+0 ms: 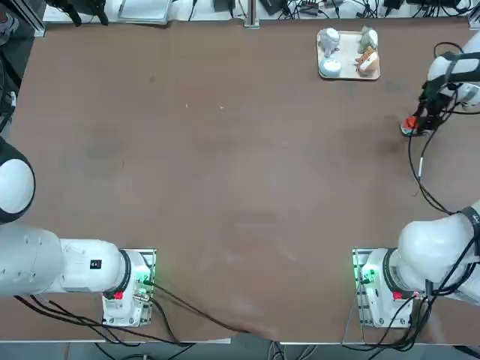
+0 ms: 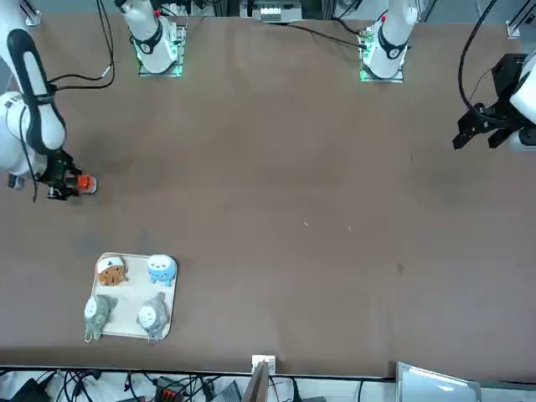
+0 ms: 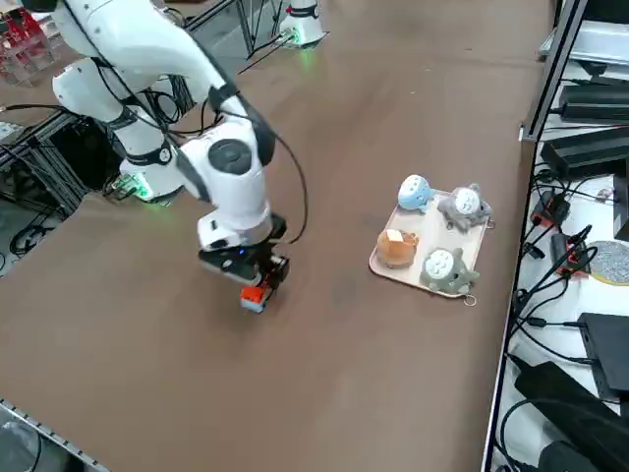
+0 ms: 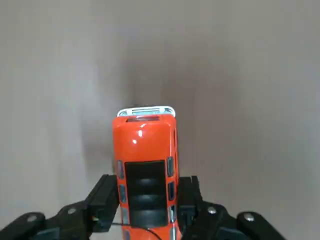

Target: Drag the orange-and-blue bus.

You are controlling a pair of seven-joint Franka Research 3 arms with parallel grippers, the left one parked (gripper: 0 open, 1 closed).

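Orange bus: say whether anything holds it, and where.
The orange bus is held by the right gripper, one finger on each long windowed side, away from the white-trimmed end, which sticks out free.

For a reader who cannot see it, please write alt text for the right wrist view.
An orange bus with a dark roof panel and pale front edge sits between the two closed fingers of the right gripper, above a plain brown-grey table.

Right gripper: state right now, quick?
Right gripper: closed on the sides of the small orange-red toy bus with pale-framed windows and a black roof panel.
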